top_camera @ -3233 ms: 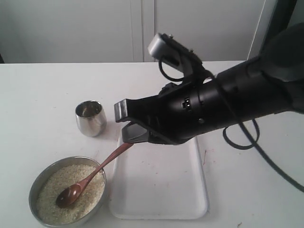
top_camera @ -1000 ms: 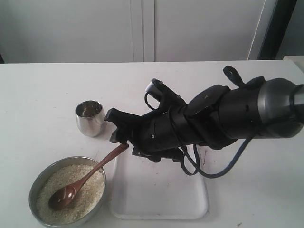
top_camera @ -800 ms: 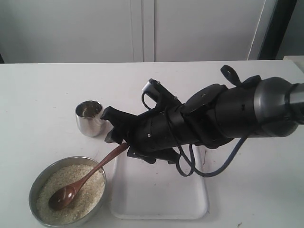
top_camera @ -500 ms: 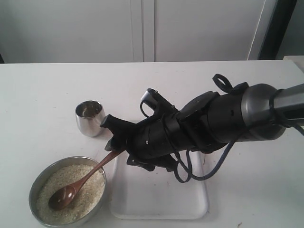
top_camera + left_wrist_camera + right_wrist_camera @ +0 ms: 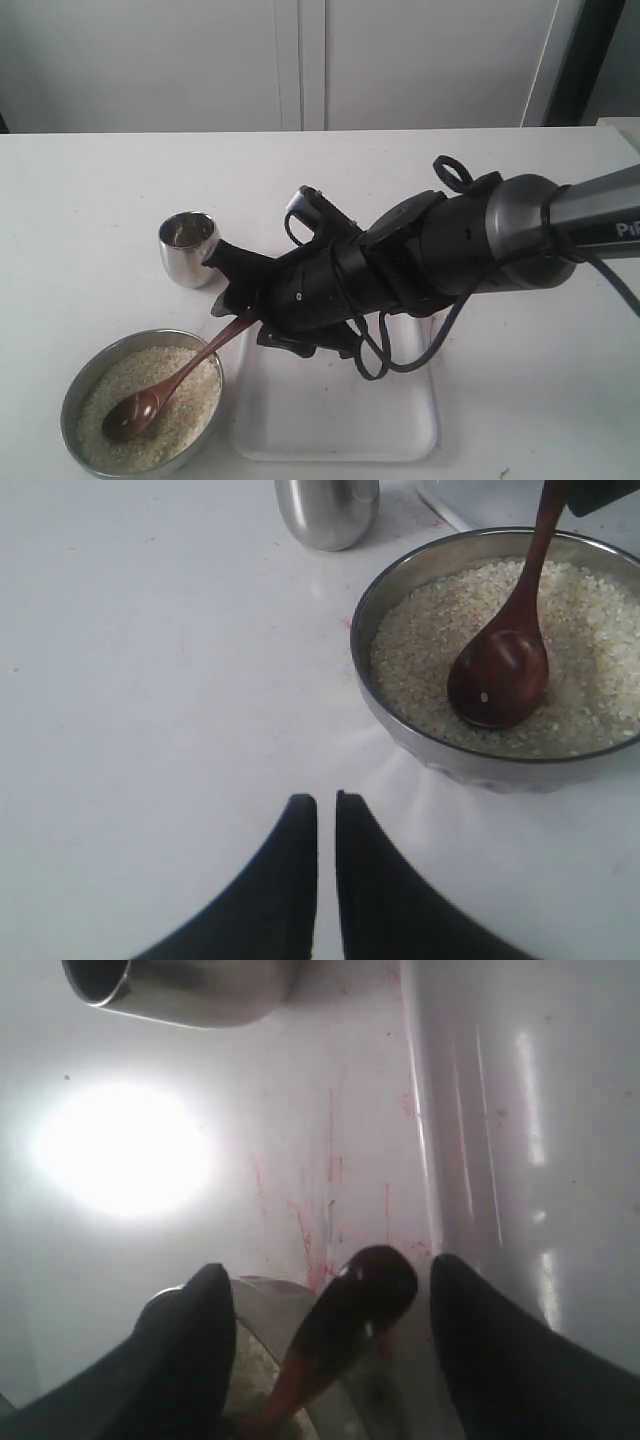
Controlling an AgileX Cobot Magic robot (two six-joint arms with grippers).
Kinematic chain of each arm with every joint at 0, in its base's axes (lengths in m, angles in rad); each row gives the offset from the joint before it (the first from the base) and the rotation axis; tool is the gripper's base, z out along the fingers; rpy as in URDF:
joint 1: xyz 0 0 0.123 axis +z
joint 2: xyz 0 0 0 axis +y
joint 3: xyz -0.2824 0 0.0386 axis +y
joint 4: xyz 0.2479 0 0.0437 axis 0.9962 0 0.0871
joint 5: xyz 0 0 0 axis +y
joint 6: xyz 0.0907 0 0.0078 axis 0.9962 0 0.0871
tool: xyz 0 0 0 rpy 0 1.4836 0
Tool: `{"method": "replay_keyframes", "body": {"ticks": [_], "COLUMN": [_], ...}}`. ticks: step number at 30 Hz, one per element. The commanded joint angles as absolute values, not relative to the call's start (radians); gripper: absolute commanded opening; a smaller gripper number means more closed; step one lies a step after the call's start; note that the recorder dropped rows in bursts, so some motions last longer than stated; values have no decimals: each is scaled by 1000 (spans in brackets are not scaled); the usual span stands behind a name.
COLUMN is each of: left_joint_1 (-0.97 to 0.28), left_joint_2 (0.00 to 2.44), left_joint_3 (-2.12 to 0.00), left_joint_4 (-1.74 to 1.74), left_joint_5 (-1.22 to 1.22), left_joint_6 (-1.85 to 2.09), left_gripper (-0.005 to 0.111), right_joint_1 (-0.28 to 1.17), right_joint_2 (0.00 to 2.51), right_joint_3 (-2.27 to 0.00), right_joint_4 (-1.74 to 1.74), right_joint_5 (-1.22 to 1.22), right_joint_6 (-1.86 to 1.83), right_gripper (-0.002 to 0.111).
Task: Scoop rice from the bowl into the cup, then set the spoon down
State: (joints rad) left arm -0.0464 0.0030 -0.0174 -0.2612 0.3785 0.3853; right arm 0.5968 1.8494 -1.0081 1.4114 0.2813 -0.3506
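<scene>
While the right pincer (image 5: 232,292) stands released, its two fingers spread to either side of the handle end of the spoon (image 5: 180,375), we see a gap between the wood and each finger in the right wrist view (image 5: 330,1272). The handle slopes away from this pincer over the near rim of the bowl (image 5: 66,410), and its oval end lies on the rice (image 5: 110,400) well ahead of the fingertips. The cup (image 5: 190,250) stands upright just beyond the pincer's upper finger, near it but apart. Behind the fingertips, the arm's wrist hangs over the white tray (image 5: 340,410), whose raised edge runs close beside the bowl's rim and beneath the handle end. Bare table (image 5: 100,190) lies open past the cup and the bowl, on the side away from this pincer.

In the left wrist view, the left pincer (image 5: 325,800) is clenched on nothing, its tips nearly meeting. It stands short of the bowl's outer wall (image 5: 450,765), with the cup (image 5: 325,510) farther ahead and open table between them.
</scene>
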Motion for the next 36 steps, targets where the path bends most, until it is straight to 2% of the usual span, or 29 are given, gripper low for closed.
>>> {"method": "replay_keyframes", "body": {"ticks": [1, 5, 11, 36], "left_joint_1": [-42, -42, -42, -42], "left_joint_2": [0, 0, 0, 0], "left_joint_3": [-12, -12, -12, -12], "left_joint_4": [-268, -268, -268, -268], "left_joint_5": [382, 382, 382, 382], "left_joint_6": [389, 389, 389, 389], "left_gripper": [14, 14, 14, 14], "right_joint_1": [598, 598, 598, 598], "right_joint_2": [1854, 1856, 1856, 1901], "right_joint_3": [-1024, -1027, -1027, -1027], "right_joint_4": [1412, 1421, 1421, 1546], "right_joint_5": [291, 293, 293, 309], "right_joint_6": [-376, -391, -400, -542], "right_gripper": [54, 42, 36, 36]}}
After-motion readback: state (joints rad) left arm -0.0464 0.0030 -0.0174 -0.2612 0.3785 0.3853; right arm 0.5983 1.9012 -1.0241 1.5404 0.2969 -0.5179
